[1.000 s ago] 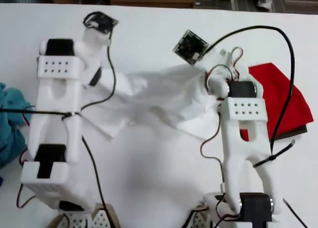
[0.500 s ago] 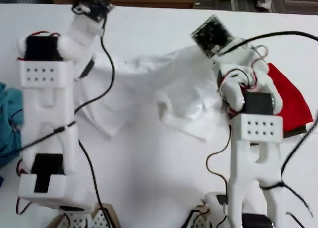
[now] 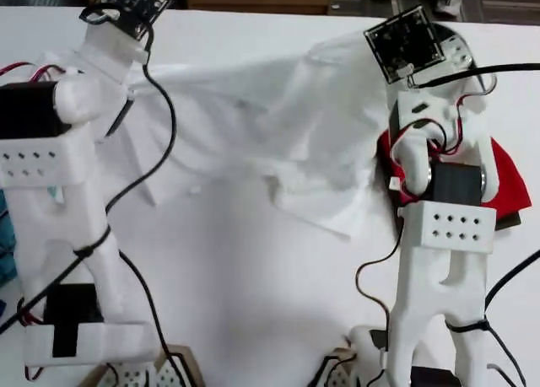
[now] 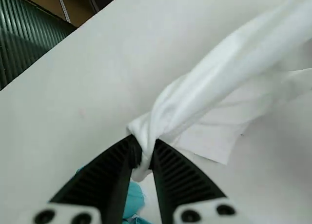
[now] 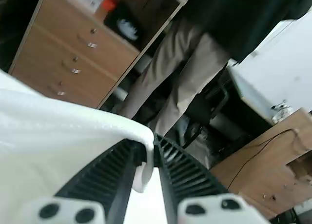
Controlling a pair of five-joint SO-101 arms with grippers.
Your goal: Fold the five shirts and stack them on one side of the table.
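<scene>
Our left gripper [image 4: 141, 154] is clamped on a bunched corner of the white shirt [image 3: 253, 126] at the far left of the table [image 3: 253, 303], and our right gripper [image 5: 145, 158] pinches another edge of it at the far right. Between them we see the shirt stretched across the far half, its near part draped on the surface. A red shirt [image 3: 506, 180] lies under the right arm, and a teal shirt [image 4: 134, 200] sits at the left edge.

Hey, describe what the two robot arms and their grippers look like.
The left arm and right arm are white plastic shells around black motor blocks, with rows of small round holes. Black cables and thin red wires run along them. The left gripper and right gripper have black ribbed fingers on white bases.
</scene>
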